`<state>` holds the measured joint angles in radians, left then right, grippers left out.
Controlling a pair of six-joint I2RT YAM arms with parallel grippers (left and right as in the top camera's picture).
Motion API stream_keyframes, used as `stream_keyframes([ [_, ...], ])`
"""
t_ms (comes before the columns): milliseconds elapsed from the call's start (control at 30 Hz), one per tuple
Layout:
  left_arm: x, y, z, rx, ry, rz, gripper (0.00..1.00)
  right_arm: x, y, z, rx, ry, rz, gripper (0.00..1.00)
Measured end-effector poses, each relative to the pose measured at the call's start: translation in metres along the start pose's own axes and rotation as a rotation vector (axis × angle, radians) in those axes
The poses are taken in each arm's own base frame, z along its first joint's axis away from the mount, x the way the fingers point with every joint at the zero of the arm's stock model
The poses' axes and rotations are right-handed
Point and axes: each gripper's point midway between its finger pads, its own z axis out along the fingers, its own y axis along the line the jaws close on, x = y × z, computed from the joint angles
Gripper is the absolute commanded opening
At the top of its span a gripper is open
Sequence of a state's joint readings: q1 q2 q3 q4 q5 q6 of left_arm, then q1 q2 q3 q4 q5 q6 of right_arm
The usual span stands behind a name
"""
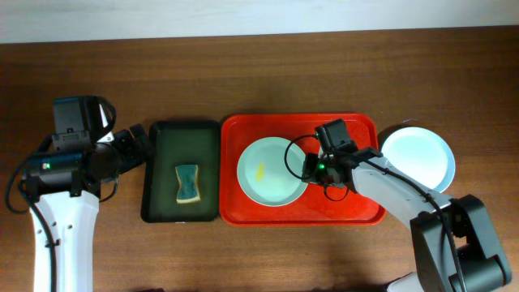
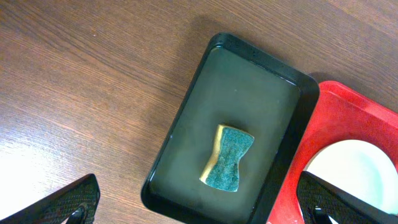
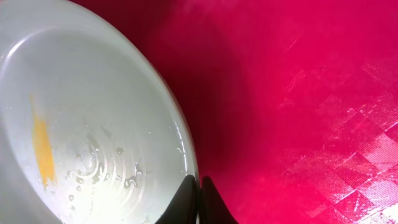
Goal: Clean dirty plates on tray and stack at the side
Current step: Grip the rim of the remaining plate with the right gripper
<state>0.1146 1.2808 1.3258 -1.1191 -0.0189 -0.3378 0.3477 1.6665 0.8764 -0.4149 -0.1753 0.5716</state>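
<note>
A pale blue-green plate [image 1: 272, 172] with a yellow smear [image 3: 42, 149] and water drops lies on the left half of the red tray [image 1: 357, 130]. My right gripper [image 1: 310, 168] is shut on this plate's right rim. In the right wrist view [image 3: 199, 199] one finger lies inside the plate [image 3: 93, 112] and the other outside, over the tray [image 3: 298, 93]. A second pale plate [image 1: 418, 158] rests on the table just right of the tray. My left gripper [image 1: 142, 146] hangs open at the left edge of the green tray, holding nothing [image 2: 199, 208].
A dark green tray [image 1: 162, 138] stands left of the red one, with a green and yellow sponge [image 1: 188, 183] lying in it [image 2: 229, 158]. The two trays touch side by side. Bare wooden table [image 1: 259, 73] surrounds them.
</note>
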Motion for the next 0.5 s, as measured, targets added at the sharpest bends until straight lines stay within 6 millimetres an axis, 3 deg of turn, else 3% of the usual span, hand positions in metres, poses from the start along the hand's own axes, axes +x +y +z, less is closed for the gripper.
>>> stream_keyframes([
  [33,0.0,0.0,0.0,0.0,0.0,0.0,0.99,0.0,0.0,0.0,0.0,0.0,0.0,0.23],
  [100,0.0,0.0,0.0,0.0,0.0,0.0,0.99,0.001,-0.001,0.0,0.003,0.005,0.0,0.28],
  [167,0.0,0.0,0.0,0.0,0.0,0.0,0.99,0.001,-0.001,0.0,0.004,0.005,-0.006,0.27],
  [267,-0.002,-0.001,0.0,0.003,-0.008,0.0,0.99,0.001,-0.001,0.0,0.004,0.005,-0.006,0.06],
  [333,-0.016,-0.008,-0.001,0.036,-0.063,-0.001,0.99,0.001,-0.001,0.0,0.004,0.005,-0.008,0.04],
  [400,-0.009,-0.013,-0.001,0.068,-0.03,0.001,1.0,0.001,-0.001,0.0,0.004,0.006,-0.01,0.04],
  [500,0.016,-0.02,0.004,0.075,0.076,0.047,0.87,0.001,-0.001,0.0,0.004,0.005,-0.01,0.04],
])
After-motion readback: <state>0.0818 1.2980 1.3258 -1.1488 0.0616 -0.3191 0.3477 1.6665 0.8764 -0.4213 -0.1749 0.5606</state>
